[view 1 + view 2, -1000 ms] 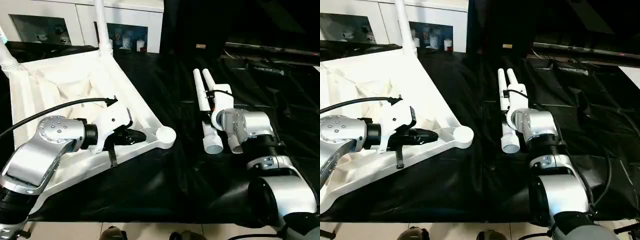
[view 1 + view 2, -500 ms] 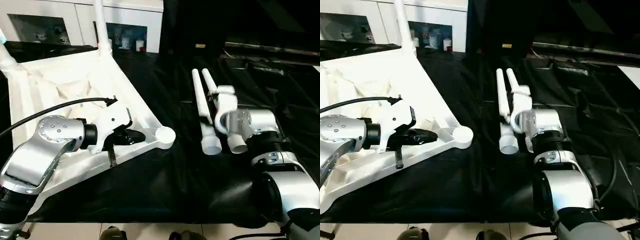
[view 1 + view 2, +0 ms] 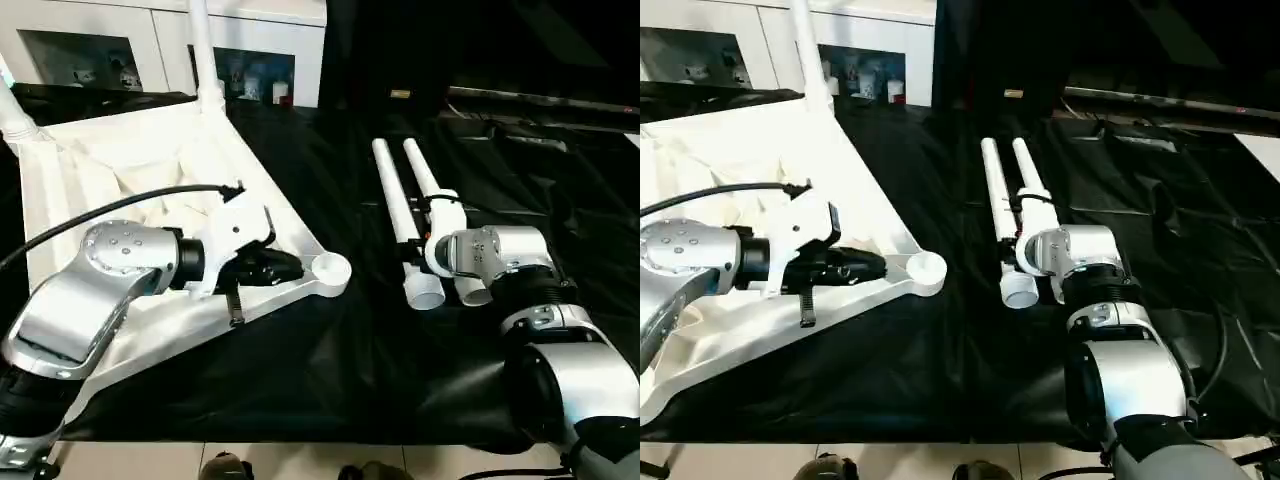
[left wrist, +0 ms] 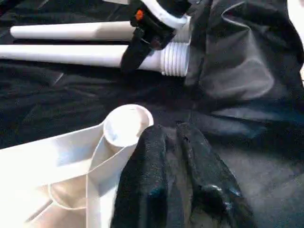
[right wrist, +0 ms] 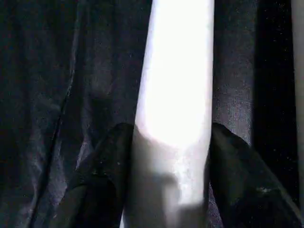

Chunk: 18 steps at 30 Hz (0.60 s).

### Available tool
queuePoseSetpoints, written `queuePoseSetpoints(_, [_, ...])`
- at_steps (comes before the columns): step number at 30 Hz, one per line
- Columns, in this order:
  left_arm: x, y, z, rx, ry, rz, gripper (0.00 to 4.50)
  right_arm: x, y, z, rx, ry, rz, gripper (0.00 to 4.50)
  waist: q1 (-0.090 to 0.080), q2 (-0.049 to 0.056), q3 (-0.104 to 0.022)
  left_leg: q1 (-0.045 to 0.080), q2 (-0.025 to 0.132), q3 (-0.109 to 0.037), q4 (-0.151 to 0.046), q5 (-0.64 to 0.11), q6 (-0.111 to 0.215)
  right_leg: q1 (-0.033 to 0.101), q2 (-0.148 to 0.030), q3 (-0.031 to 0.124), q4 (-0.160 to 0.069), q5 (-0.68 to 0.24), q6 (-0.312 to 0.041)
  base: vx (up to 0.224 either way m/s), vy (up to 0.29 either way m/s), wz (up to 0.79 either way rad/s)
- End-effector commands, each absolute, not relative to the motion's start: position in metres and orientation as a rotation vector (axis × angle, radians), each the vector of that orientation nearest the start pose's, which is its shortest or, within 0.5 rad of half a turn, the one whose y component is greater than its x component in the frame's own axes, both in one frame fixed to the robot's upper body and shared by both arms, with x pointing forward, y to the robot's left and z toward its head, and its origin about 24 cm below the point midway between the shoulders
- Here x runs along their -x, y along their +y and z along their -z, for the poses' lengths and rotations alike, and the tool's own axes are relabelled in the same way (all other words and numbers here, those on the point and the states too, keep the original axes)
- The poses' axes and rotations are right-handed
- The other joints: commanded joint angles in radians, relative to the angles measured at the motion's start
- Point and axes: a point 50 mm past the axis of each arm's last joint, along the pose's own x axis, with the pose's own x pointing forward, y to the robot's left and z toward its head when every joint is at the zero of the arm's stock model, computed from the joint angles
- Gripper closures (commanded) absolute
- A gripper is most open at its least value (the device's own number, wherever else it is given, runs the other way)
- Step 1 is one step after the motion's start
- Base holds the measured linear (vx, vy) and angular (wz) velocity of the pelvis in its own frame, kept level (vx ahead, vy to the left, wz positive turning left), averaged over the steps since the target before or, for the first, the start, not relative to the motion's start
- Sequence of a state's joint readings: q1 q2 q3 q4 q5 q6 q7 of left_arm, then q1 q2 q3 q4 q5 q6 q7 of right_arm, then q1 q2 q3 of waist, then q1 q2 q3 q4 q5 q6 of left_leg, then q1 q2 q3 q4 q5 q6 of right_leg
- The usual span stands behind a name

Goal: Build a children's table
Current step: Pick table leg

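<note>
The children's table top (image 3: 120, 170) lies upside down on the left, white with ribs showing. Two legs (image 3: 203, 50) stand fitted at its far corners. Its near right corner socket (image 3: 328, 266) is empty. My left gripper (image 3: 272, 268) hovers above the rim just beside that socket (image 4: 124, 123), its fingers (image 4: 152, 180) almost together with nothing between them. Two loose white legs (image 3: 395, 200) lie side by side on the black cloth. My right gripper (image 3: 435, 222) sits down over them. In the right wrist view its fingers (image 5: 102, 180) hug one leg (image 5: 173, 95) from both sides.
A wrinkled black cloth (image 3: 330, 360) covers the work surface down to its front edge. White cabinets with glass doors (image 3: 260, 60) stand behind. Cables and a dark shelf (image 3: 540, 110) run along the back right.
My right gripper came down from above the loose legs and its fingers closed in around one. The legs' far ends swung a little left. The left gripper moved slightly towards the corner socket.
</note>
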<state>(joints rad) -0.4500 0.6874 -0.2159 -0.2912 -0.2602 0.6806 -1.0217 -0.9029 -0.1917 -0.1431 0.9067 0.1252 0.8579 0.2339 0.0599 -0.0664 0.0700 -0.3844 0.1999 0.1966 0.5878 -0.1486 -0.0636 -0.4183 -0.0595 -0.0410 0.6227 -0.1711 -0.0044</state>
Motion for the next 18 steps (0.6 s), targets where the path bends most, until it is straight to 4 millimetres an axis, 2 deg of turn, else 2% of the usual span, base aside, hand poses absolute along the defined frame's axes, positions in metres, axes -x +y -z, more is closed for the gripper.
queuePoseSetpoints(1, [-0.271, 0.145, -0.152, -0.483, 0.317, 1.199, 3.68, -0.369, -0.161, -0.058, -0.131, 0.855, -0.174, 2.48, 0.001, 0.025, -0.067, 0.032, 0.021, -0.017, -0.064, -0.327, -0.112, 0.033, -0.058, 0.039, -0.075, -0.310, -0.141, 0.000, 0.000, 0.00])
queuePoseSetpoints(2, [-0.271, 0.145, -0.152, -0.483, 0.317, 1.199, 3.66, -0.369, -0.161, -0.058, -0.131, 0.855, -0.174, 2.54, 0.000, 0.025, -0.066, 0.032, 0.021, -0.016, -0.063, -0.330, -0.113, 0.033, -0.059, 0.039, -0.076, -0.315, -0.140, 0.000, 0.000, 0.00])
queuePoseSetpoints(3, [-0.271, 0.145, -0.152, -0.483, 0.318, 1.200, 3.39, -0.369, -0.161, -0.058, -0.139, 0.848, -0.172, 2.60, 0.001, 0.027, -0.067, 0.032, 0.020, -0.017, -0.063, -0.334, -0.114, 0.033, -0.059, 0.039, -0.076, -0.322, -0.139, 0.000, 0.000, 0.00])
queuePoseSetpoints(6, [-0.273, 0.145, -0.153, -0.479, 0.313, 1.197, 3.26, -0.371, -0.162, -0.060, -0.155, 0.832, -0.164, 2.62, 0.000, 0.026, -0.067, 0.032, 0.020, -0.019, -0.063, -0.345, -0.115, 0.032, -0.059, 0.038, -0.076, -0.337, -0.135, 0.000, 0.000, 0.00])
queuePoseSetpoints(7, [-0.274, 0.145, -0.153, -0.477, 0.309, 1.195, 3.22, -0.371, -0.162, -0.060, -0.158, 0.829, -0.162, 2.63, 0.000, 0.030, -0.067, 0.034, 0.020, -0.019, -0.062, -0.354, -0.117, 0.031, -0.058, 0.037, -0.077, -0.341, -0.134, 0.000, 0.000, 0.00])
queuePoseSetpoints(10, [-0.278, 0.145, -0.155, -0.474, 0.297, 1.179, 2.85, -0.372, -0.164, -0.063, -0.185, 0.808, -0.160, 2.63, 0.000, 0.030, -0.068, 0.033, 0.019, -0.020, -0.062, -0.356, -0.116, 0.032, -0.057, 0.037, -0.076, -0.333, -0.136, 0.000, 0.000, 0.00])
queuePoseSetpoints(14, [-0.284, 0.146, -0.156, -0.461, 0.277, 1.139, 2.63, -0.375, -0.165, -0.071, -0.231, 0.748, -0.167, 2.64, 0.000, 0.030, -0.069, 0.031, 0.019, -0.018, -0.061, -0.343, -0.114, 0.033, -0.058, 0.037, -0.075, -0.317, -0.139, 0.000, 0.000, 0.00])
queuePoseSetpoints(15, [-0.284, 0.146, -0.156, -0.460, 0.275, 1.135, 2.40, -0.376, -0.165, -0.072, -0.235, 0.740, -0.170, 2.64, 0.001, 0.030, -0.071, 0.031, 0.019, -0.019, -0.061, -0.335, -0.112, 0.035, -0.058, 0.037, -0.073, -0.306, -0.142, 0.000, 0.000, 0.00])
queuePoseSetpoints(18, [-0.297, 0.149, -0.158, -0.414, 0.257, 1.022, 2.29, -0.379, -0.162, -0.082, -0.261, 0.630, -0.224, 2.64, 0.003, 0.031, -0.071, 0.031, 0.020, -0.016, -0.059, -0.328, -0.107, 0.035, -0.057, 0.038, -0.074, -0.281, -0.143, 0.000, 0.000, 0.00])
